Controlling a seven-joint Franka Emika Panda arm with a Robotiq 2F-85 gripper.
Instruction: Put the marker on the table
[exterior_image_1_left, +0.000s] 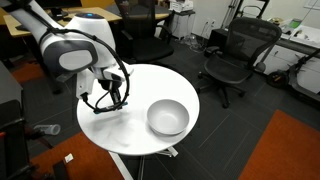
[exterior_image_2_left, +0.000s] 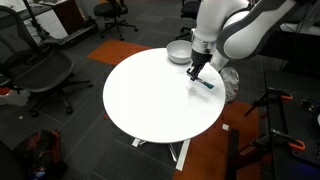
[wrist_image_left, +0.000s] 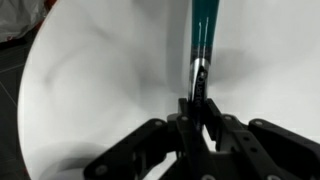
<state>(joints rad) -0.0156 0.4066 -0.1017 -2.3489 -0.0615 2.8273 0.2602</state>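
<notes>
The marker (wrist_image_left: 203, 35) is a slim teal stick with a dark lower end. In the wrist view it runs from the top edge down into my gripper (wrist_image_left: 197, 108), whose fingers are shut on its dark end. In an exterior view the marker (exterior_image_2_left: 205, 84) lies low over the round white table (exterior_image_2_left: 150, 100), just past my gripper (exterior_image_2_left: 193, 73), near the table's edge. Whether it touches the tabletop I cannot tell. In an exterior view my gripper (exterior_image_1_left: 117, 98) hangs over the table (exterior_image_1_left: 130, 125); the marker is partly hidden there.
A grey bowl (exterior_image_1_left: 167, 117) stands on the table, also visible in an exterior view (exterior_image_2_left: 178, 51) behind the arm. Black office chairs (exterior_image_1_left: 232, 55) (exterior_image_2_left: 40, 72) stand around. A light-wood desk (exterior_image_1_left: 90, 14) is at the back. Orange carpet (exterior_image_1_left: 290, 150) lies nearby.
</notes>
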